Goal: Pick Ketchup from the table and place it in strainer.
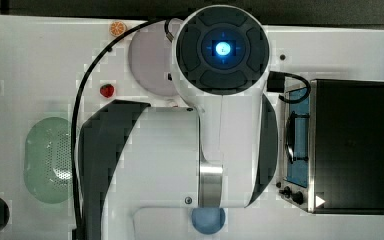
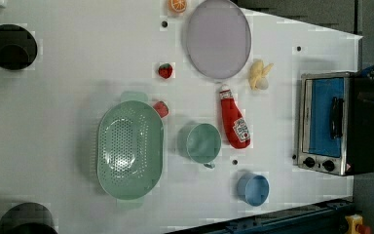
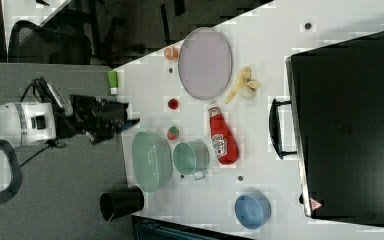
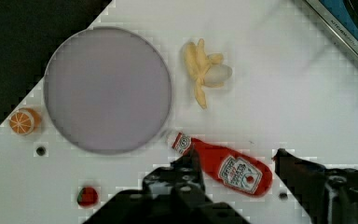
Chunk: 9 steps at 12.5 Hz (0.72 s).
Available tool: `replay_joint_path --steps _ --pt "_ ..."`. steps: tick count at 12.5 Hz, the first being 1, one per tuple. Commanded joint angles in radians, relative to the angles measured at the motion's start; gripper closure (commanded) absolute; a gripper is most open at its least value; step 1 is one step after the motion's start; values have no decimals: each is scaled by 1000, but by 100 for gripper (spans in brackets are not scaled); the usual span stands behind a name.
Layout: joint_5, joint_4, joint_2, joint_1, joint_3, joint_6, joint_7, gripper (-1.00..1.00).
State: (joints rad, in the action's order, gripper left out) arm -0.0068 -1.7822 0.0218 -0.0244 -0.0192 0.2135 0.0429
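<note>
Pincer point(image 4: 235, 163) fingers nearest wrist camera, spread wide, holding nothing, ketchup point(image 4: 223, 165) lying on worktop point(image 2: 68, 97) between them, below. Ketchup: red squeeze bottle, white cap, white label, on its side between grey round plate point(image 2: 217, 38) and green mug point(image 2: 203, 143). Strainer point(image 2: 130, 148): pale green oval, perforated bottom, empty. Blue cup point(image 2: 253, 189) empty.

On the bench: one ketchup bottle point(image 2: 234, 122), one strainer point(image 2: 130, 149), one green mug point(image 2: 203, 143), one blue cup point(image 2: 253, 189), one grey plate point(image 2: 217, 38), two strawberries point(image 2: 165, 70) point(image 2: 161, 108), one orange half point(image 2: 177, 5), one peeled banana point(image 2: 259, 75), one toaster oven point(image 2: 336, 123).
</note>
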Motion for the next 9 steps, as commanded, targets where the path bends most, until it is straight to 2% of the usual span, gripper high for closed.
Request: replay_joint_path --steps 1,3,6,9 --pt "37 -112 239 -105 -65 -190 -31 -59" --pt "37 -119 225 -104 -66 -189 -31 -99" --pt "38 -154 178 -102 -76 -172 -32 -100" --pt "38 -198 118 -99 -90 -67 -99 -100"
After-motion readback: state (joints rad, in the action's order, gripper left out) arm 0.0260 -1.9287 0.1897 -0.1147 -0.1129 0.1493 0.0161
